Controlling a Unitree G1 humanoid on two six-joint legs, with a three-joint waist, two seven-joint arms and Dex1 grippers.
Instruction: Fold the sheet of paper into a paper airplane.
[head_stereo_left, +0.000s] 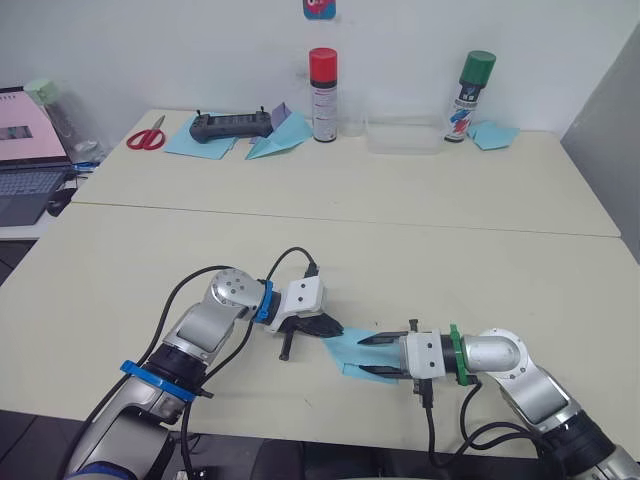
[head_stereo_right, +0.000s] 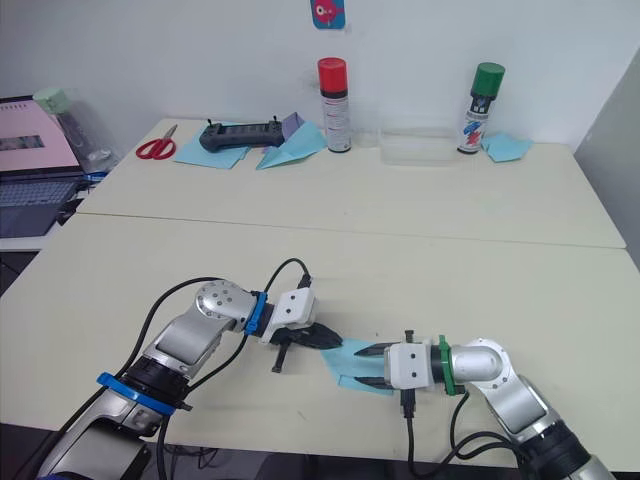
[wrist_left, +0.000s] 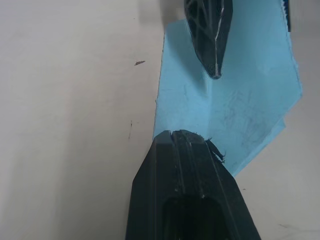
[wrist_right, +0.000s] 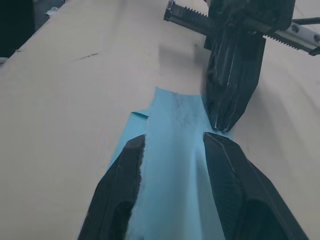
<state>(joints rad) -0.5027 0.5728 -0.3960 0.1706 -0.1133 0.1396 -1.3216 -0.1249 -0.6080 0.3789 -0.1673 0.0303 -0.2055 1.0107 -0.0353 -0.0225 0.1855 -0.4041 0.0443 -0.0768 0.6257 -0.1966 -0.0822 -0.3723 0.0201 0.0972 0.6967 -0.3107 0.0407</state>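
A pale worktop (head_stereo_left: 420, 210) is being shown against a white wall, with a second worktop butted against it along the far side. Near the front edge, the sheet of paper (head_stereo_left: 352, 352) is being kept flat between the two arms as a small layered wedge with creases, so several folds are judged to be made already; a finished dart shape is not yet being shown, and wing folds are judged to be left. The left pincer (head_stereo_left: 322, 327) is being pressed on the sheet's left end; it is shut. The right pincer (head_stereo_left: 372, 355) is being held apart, its fingers straddling the sheet. At the far side, two spray cans (head_stereo_left: 323, 95) are standing, but their labels cannot be read. A poster scrap above is likewise unreadable.
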